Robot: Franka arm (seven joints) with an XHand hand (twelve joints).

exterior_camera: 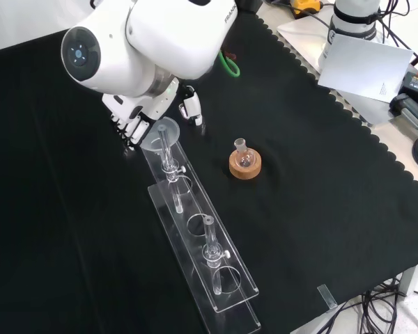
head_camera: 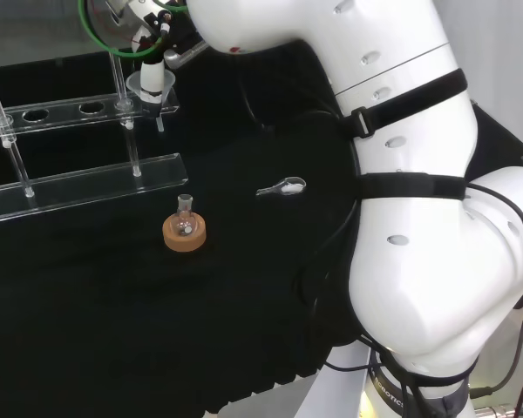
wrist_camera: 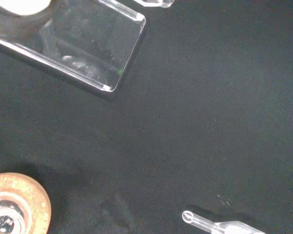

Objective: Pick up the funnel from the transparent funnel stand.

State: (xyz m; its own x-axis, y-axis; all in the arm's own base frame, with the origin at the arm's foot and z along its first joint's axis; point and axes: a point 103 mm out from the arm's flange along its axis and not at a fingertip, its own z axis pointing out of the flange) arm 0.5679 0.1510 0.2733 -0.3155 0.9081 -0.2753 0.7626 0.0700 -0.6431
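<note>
Clear funnel (head_camera: 151, 81) in stand's (head_camera: 70, 111) end hole, robot hand (exterior_camera: 136, 125) touching it, grip unclear

Glossy white arm links (head_camera: 418, 200) (black straps banding them), round grey cap (exterior_camera: 80, 54), green cable (head_camera: 96, 35).

I am counting one funnel (head_camera: 150, 81), one clear stand (exterior_camera: 216, 278), one flask (exterior_camera: 243, 157) sitting on one cork ring (exterior_camera: 245, 167), one spoon (head_camera: 281, 187).
</note>
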